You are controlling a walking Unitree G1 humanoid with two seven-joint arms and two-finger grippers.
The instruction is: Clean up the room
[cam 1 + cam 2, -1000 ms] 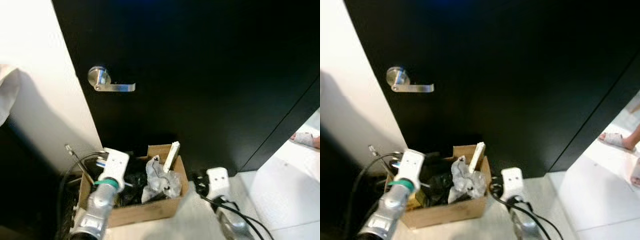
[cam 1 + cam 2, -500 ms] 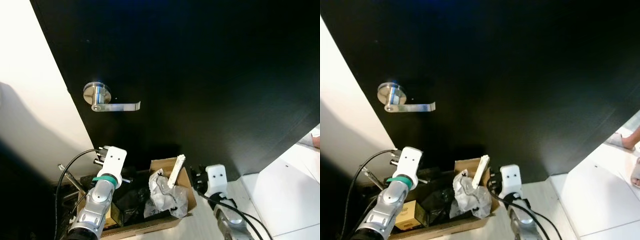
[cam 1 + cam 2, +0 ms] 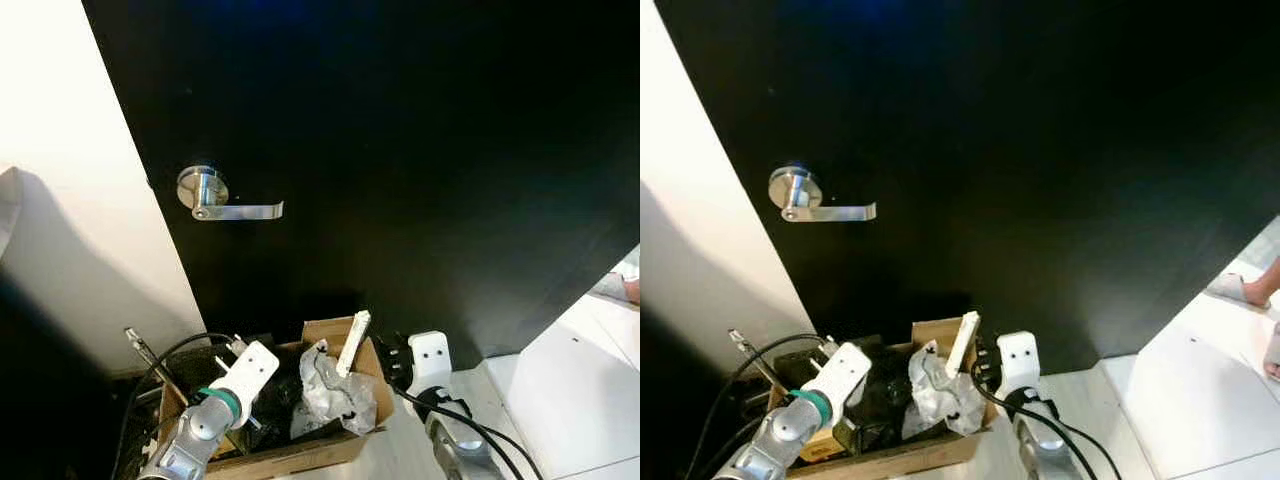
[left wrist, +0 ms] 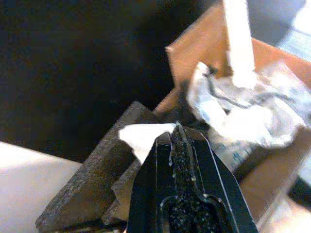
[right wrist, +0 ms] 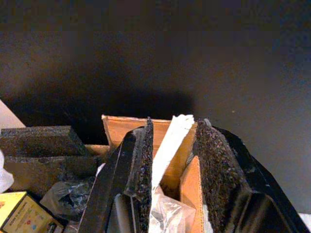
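Note:
An open cardboard box (image 3: 305,455) stands on the floor against a black door (image 3: 430,150). It holds a crumpled grey plastic bag (image 3: 335,395), an upright white strip (image 3: 353,340), black foam blocks (image 4: 92,184) and a small yellow carton (image 5: 22,213). My left gripper (image 4: 176,131) hangs over the box's left half, above the foam, shut on a white paper scrap (image 4: 143,138). My right gripper (image 5: 172,128) is at the box's right rim. It is open, and the white strip (image 5: 170,138) shows between its fingers (image 5: 141,160).
A silver lever handle (image 3: 215,197) sits on the door above the box. A white wall (image 3: 60,200) rises on the left, with dark cables (image 3: 145,360) at its foot. A person's sandalled foot (image 3: 1245,285) stands on pale floor tiles (image 3: 570,390) at the right.
The camera has shifted a little. My left gripper has dropped lower and further in over the box's contents. The right gripper stays at the box's right rim.

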